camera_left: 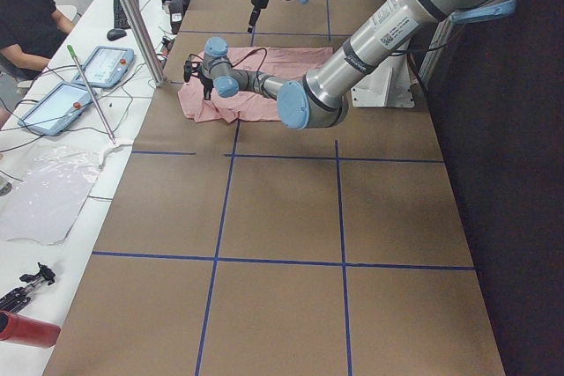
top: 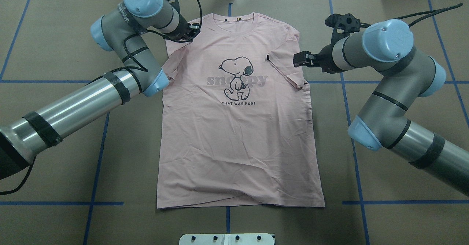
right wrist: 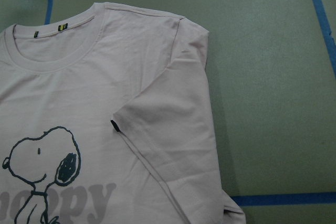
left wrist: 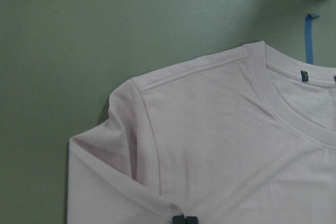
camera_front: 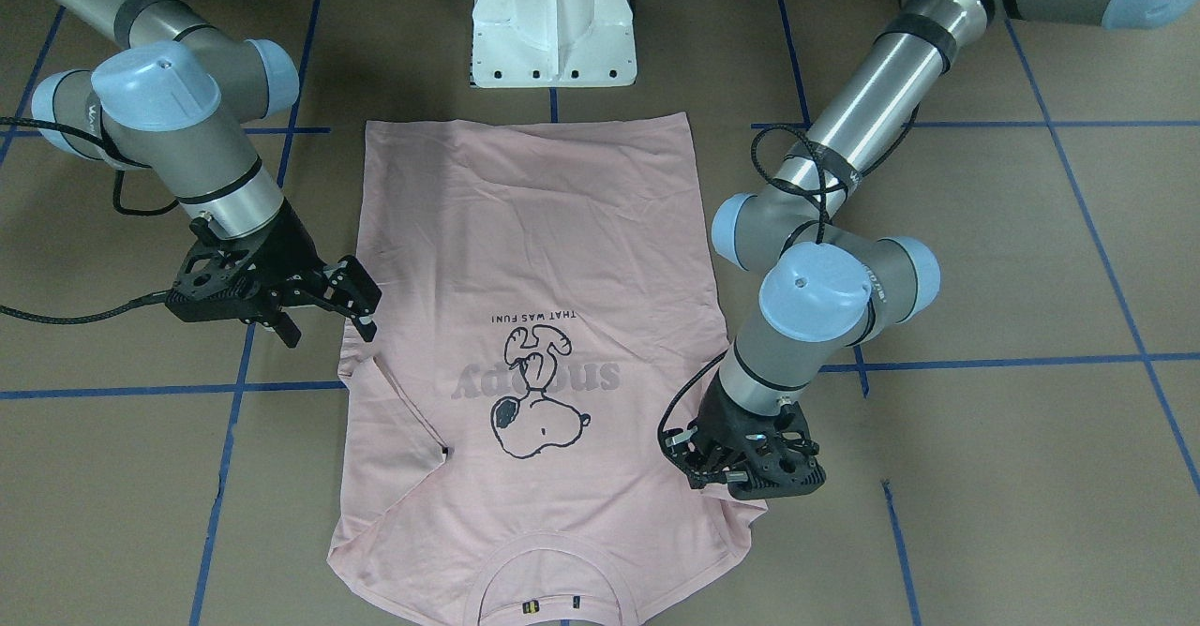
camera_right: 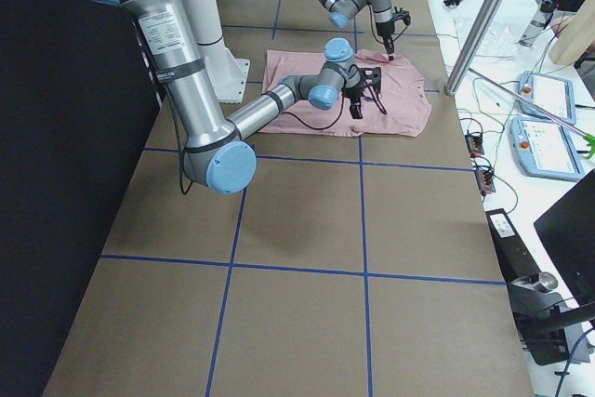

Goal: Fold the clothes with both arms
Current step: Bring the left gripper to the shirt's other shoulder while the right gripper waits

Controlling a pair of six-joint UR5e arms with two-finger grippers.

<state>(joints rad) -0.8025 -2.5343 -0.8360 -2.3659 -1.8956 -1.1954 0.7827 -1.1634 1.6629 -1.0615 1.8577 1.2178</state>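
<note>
The T-shirt [top: 238, 138] lies flat on the table [top: 55, 146], print side up. Its hem lies nearest the pedestal base [camera_front: 553, 26]. Its collar [top: 234, 21] lies at the far side. The right sleeve [top: 284, 65] lies folded inward on the chest. The right gripper [camera_front: 328, 331] is just beside that sleeve, on its outer side. The left gripper [camera_front: 731, 481] is at the left sleeve [left wrist: 105, 171], near the shoulder.

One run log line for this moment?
T-shirt flat, print up | right sleeve folded in | left gripper shut at left sleeve | right gripper open
</note>
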